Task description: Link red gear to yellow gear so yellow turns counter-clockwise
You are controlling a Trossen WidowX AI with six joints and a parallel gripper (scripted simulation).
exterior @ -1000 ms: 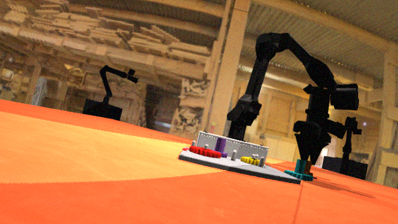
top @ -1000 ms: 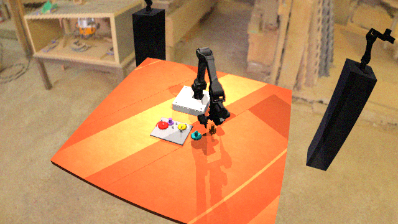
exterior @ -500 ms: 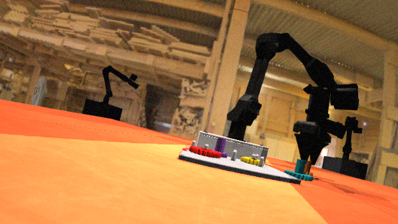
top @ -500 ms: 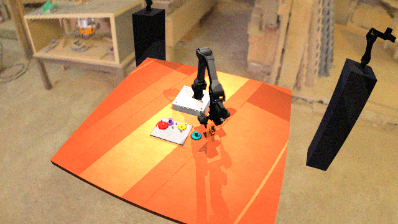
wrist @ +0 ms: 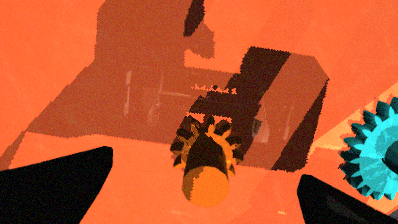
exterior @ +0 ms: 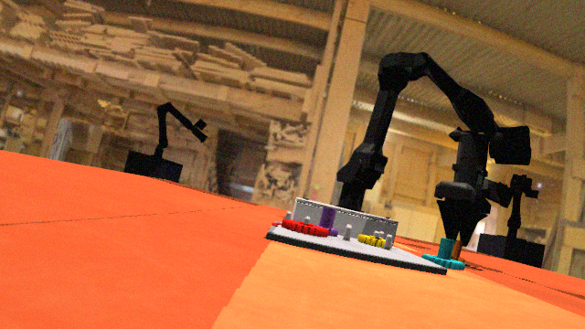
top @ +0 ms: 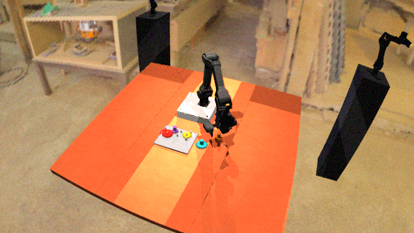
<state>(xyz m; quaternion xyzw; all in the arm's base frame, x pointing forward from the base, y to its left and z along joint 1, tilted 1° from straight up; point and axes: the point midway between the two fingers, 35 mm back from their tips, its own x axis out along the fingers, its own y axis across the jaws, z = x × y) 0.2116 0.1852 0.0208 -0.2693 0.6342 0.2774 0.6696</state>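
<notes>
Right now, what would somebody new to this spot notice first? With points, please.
Probably the black arm [top: 222, 94] [exterior: 473, 107] bending over the bright orange table [top: 97, 142] [exterior: 114, 238]. Next, the cyan gear [top: 201, 144] [exterior: 443, 261] [wrist: 372, 155] beside the grey board [top: 171, 145] [exterior: 356, 257], and the orange gear [top: 218, 137] [wrist: 206, 187] between the open pincer's [wrist: 206, 165] fingers, ungripped.

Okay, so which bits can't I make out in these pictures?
- Orange gear's teeth, exterior view: behind the cyan gear.
- Cyan gear's right side, wrist view: cut off by the edge.
- Whether the purple gear sits fully flat, exterior view: partly behind the red gear.
</notes>
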